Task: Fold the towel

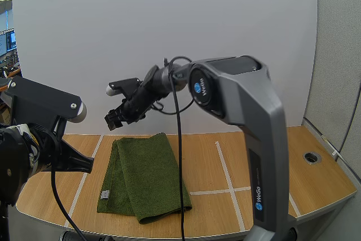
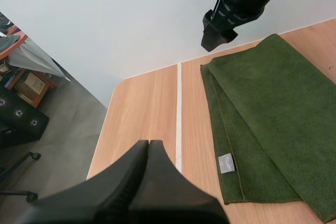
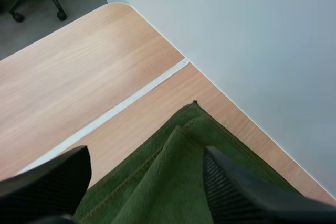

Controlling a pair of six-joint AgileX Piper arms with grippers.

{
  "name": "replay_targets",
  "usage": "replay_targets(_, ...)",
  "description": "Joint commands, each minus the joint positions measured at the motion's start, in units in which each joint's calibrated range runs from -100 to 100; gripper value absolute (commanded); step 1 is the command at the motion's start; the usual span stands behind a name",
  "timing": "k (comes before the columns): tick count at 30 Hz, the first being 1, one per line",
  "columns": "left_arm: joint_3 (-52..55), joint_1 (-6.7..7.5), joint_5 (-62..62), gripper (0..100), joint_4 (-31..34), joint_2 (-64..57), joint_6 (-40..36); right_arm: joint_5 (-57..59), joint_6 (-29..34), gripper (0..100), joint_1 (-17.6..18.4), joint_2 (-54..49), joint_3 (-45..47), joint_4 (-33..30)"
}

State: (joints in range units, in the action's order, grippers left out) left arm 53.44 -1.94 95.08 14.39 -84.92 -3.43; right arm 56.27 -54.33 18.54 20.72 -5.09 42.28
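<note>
Towel: The green towel (image 1: 144, 176) lies flat on the table (image 1: 265, 167). It looks folded over once, because I can see layers at its edge. A small tag (image 2: 226, 162) sits near one corner.
Right fingers: My right fingers (image 1: 115, 118) hang in the air just above the towel's far corner. They are spread apart and hold nothing.
Left fingers: My left fingers (image 2: 148, 145) are off to the towel's left side, with a white line (image 2: 178, 108) between them and the towel. They are pressed together and hold nothing.
Step now: I think I am about to grab the towel's left edge with my left fingers for the next fold.
How to do it well: I should go straight down with one finger on each side of the edge. I should pinch all the layers, lift only a little, and lay that edge right on the towel's opposite edge.
Watch out: If I pinch only the top layer, the towel may open up.
</note>
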Motion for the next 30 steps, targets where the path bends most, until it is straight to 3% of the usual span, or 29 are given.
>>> replay_targets(1,-0.64,-0.04,2.03,0,-2.05,-0.08,3.56,14.88,7.12,88,-0.06,-8.63,0.08,-14.89)
replay_targets(8,-0.64,-0.04,4.92,0,-6.38,0.27,9.11,29.3,7.55,3,-2.29,-14.52,0.08,-16.33)
replay_targets(16,8.25,0.03,2.94,0,-12.88,10.88,11.87,43.22,7.55,0,-6.66,-19.74,0.08,-16.33)
replay_targets(22,11.05,0.03,-3.32,0,-21.18,18.75,16.35,43.73,5.97,0,-10.58,-27.24,2.26,-16.47)
replay_targets(30,11.05,0.03,4.92,0,-26.75,30.39,20.29,43.73,1.68,0,-14.76,-39.13,8.57,-16.47)
